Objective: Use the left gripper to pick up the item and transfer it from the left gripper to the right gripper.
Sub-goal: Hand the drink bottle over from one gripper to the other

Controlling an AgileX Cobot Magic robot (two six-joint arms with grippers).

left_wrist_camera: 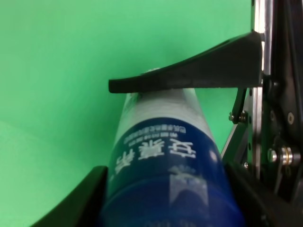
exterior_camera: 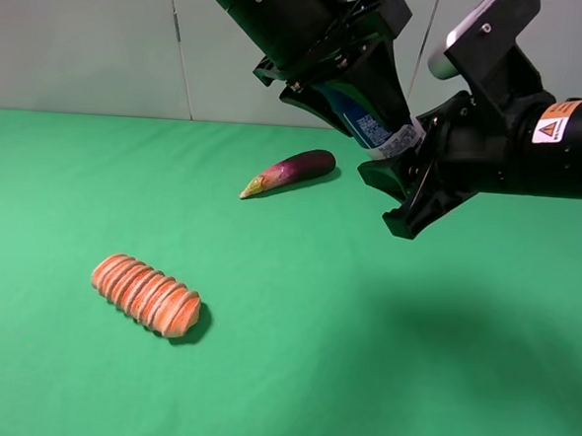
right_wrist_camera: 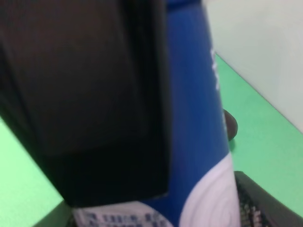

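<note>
The yogurt drink bottle, blue with a white label, is held in the air, tilted, by my left gripper (exterior_camera: 353, 98), which is shut on its blue upper body. In the left wrist view the bottle (left_wrist_camera: 161, 156) fills the space between the black fingers (left_wrist_camera: 189, 75). My right gripper (exterior_camera: 397, 185), on the arm with the warning sticker, is at the bottle's white lower end, with its jaws on either side of it. The right wrist view shows the bottle (right_wrist_camera: 194, 118) very close, one finger (right_wrist_camera: 270, 203) right beside it. I cannot tell whether the right jaws press on it.
A purple eggplant (exterior_camera: 294, 169) lies on the green table (exterior_camera: 361, 361) below the grippers. An orange ribbed loaf-shaped object (exterior_camera: 148, 295) lies at the front left. A pale wall stands behind the table.
</note>
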